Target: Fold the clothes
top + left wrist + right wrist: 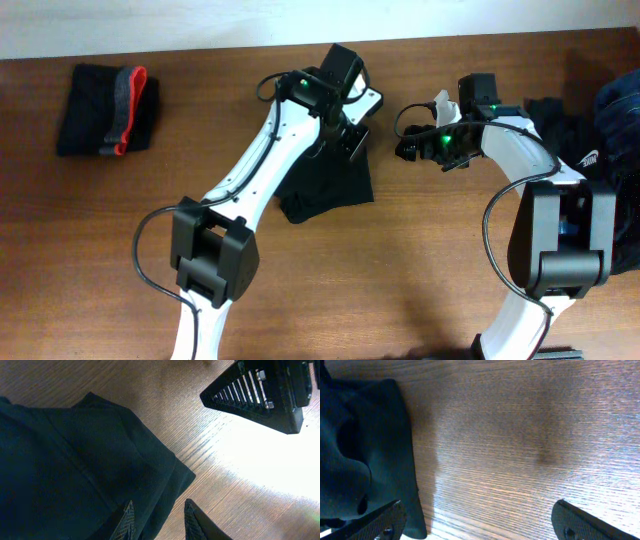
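Overhead, on the brown wooden table (pixel 90 250): a folded black garment with a grey-and-red band (pixel 108 110) lies far left. At centre sits a flat black folded garment (pixel 325 195), partly under the left arm. At the right edge, a heap of dark clothes (pixel 605 120), one with a small white logo. The left gripper (pixel 352 135) hangs over the centre garment's far edge. The right gripper (pixel 408 148) is just right of it, above bare wood.

Left wrist: the black folded garment (pixel 70 470) fills the left half, its corner flat on the wood. Left gripper (pixel 159 521) jaws part-way open. The hem runs through the gap, one fingertip (pixel 128 522) over cloth, nothing pinched.

Right wrist: right gripper (pixel 480 522) jaws spread wide, holding nothing, only wood between. Black fabric (pixel 365 445) lies along the left side. Which garment, cannot tell.
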Available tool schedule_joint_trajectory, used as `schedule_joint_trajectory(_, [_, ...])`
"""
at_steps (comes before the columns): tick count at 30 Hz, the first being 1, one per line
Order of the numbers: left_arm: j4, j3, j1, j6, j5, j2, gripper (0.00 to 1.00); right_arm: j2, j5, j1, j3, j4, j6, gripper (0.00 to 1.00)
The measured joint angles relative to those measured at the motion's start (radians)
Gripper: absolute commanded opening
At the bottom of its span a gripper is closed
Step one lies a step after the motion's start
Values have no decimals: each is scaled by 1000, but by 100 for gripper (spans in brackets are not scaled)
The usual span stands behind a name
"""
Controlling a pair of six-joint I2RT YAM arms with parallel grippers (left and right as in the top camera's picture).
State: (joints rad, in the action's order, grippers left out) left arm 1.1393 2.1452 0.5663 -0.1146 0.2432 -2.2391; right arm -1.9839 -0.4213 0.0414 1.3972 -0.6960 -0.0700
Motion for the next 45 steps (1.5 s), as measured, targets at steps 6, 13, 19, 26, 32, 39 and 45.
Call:
schedule_joint_trajectory(6, [-19, 13, -1, 0, 3, -26, 33, 0, 0, 0, 0, 0, 0, 97])
schedule_joint_trajectory(13, [-22, 121, -19, 38, -158, -31, 31, 0, 0, 0, 0, -3, 3, 97])
schedule_joint_trajectory(19, [-21, 125, -50, 111, -350, -37, 23, 0, 0, 0, 0, -12, 41, 97])
schedule_joint_trajectory(26, [21, 125, -95, 206, -396, -108, 23, 0, 0, 0, 0, -12, 51, 98])
schedule_joint_trajectory(32, [53, 124, -108, 236, -354, -168, 24, 0, 0, 0, 0, -11, 53, 98])
schedule_joint_trajectory(39, [69, 124, -109, 243, -265, -214, 24, 0, 0, 0, 0, -11, 52, 98])
schedule_joint_trajectory(45, [78, 127, -106, 243, -183, -280, 27, 0, 0, 0, 0, -11, 53, 98])
